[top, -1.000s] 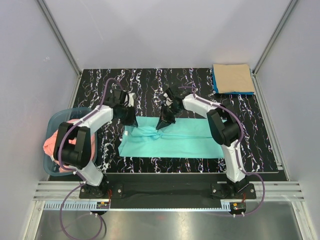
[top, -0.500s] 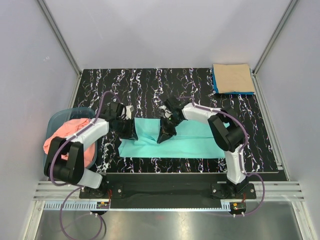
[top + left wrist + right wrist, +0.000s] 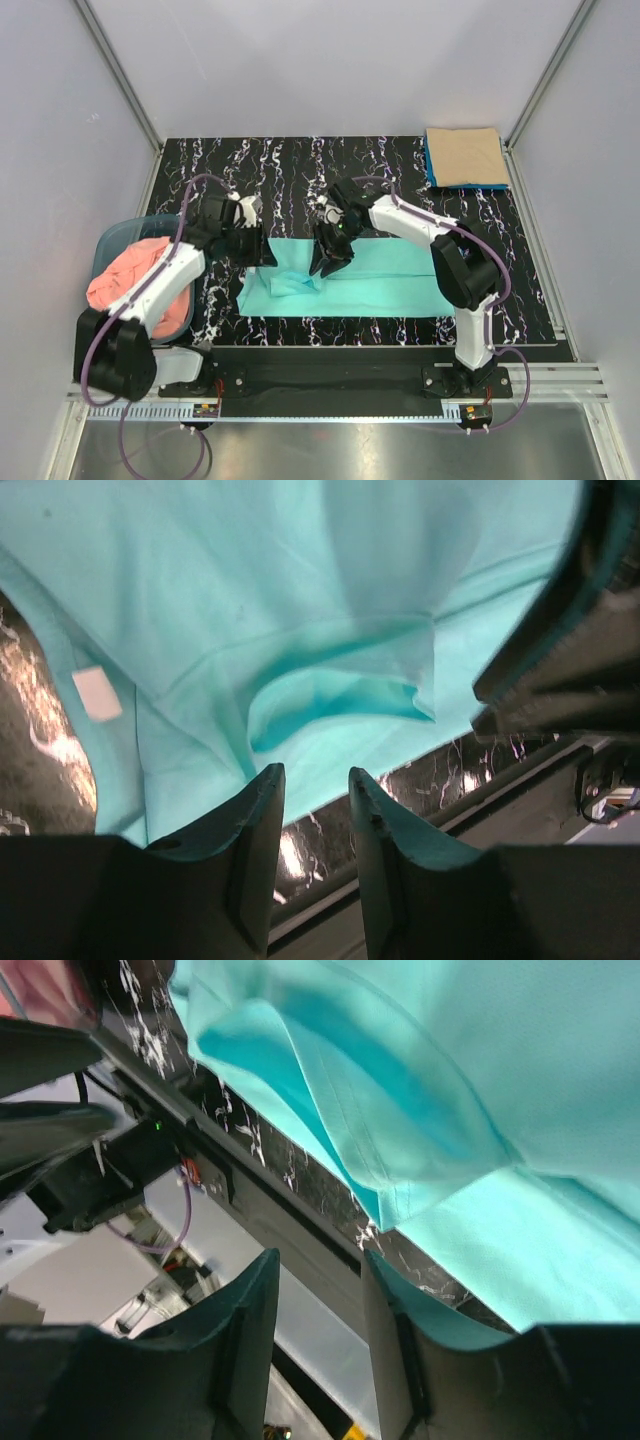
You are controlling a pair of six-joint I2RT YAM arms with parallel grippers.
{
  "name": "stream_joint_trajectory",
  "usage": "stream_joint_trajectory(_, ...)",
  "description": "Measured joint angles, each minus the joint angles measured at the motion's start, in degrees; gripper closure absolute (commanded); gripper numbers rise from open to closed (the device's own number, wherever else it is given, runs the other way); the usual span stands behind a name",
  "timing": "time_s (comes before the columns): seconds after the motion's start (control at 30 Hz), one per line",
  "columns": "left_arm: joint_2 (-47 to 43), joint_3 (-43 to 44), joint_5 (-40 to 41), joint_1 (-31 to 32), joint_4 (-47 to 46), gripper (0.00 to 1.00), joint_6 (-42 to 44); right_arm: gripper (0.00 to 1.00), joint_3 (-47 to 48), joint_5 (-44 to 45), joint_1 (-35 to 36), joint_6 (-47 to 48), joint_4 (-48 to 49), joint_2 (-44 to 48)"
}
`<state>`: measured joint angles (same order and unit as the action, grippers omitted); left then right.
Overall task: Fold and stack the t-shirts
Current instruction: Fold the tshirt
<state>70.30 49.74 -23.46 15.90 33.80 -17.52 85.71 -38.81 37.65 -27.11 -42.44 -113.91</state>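
Two of the four are done, as far as I can see: the tan shirt [image 3: 463,156] lies folded on top of the blue shirt [image 3: 429,165] in the far right corner of the counter [image 3: 300,170], with only a blue edge showing beneath it. The turquoise shirt [image 3: 390,282] is the one in hand. It lies across the middle of the counter in a long band, smooth on its right side but rumpled into a loose heap at its left end, so I judge it about halfway folded. My left fingers [image 3: 255,830] hang over that left end, slightly apart with nothing between them; through the gap I see only cloth and the counter edge below. My right fingers [image 3: 250,1315] hover near the middle of the band, also parted and empty, above a raised fold of the cloth. The pink shirt [image 3: 130,280] sits bunched in the basket [image 3: 110,240] at my left, not yet touched. What is left, by my reckoning: flatten and finish the turquoise one, carry it to the stack, then do the pink one.
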Motion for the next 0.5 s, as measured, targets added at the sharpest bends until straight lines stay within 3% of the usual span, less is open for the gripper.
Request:
stream_joint_trajectory(0.13, 10.1, 5.3, 0.1, 0.0, -1.2, 0.63, -0.1, 0.55, 9.4, 3.5, 0.0, 0.5, -3.8, -3.8)
stream_joint_trajectory(0.27, 17.7, 9.3, 0.2, 0.0, -1.5, 0.64, -0.7, 0.65, 17.8, 5.4, 0.0, 1.0, -6.0, -9.8)
stream_joint_trajectory(0.3, 19.4, 10.2, 0.3, -0.1, -1.7, 0.65, -1.1, 0.69, 19.0, 5.5, -0.1, 1.0, -6.4, -11.1)
stream_joint_trajectory(0.5, 25.9, 12.9, 2.1, -0.6, -1.9, 0.66, -4.2, 0.71, 21.1, 5.1, -0.7, 1.4, -8.5, -17.0)
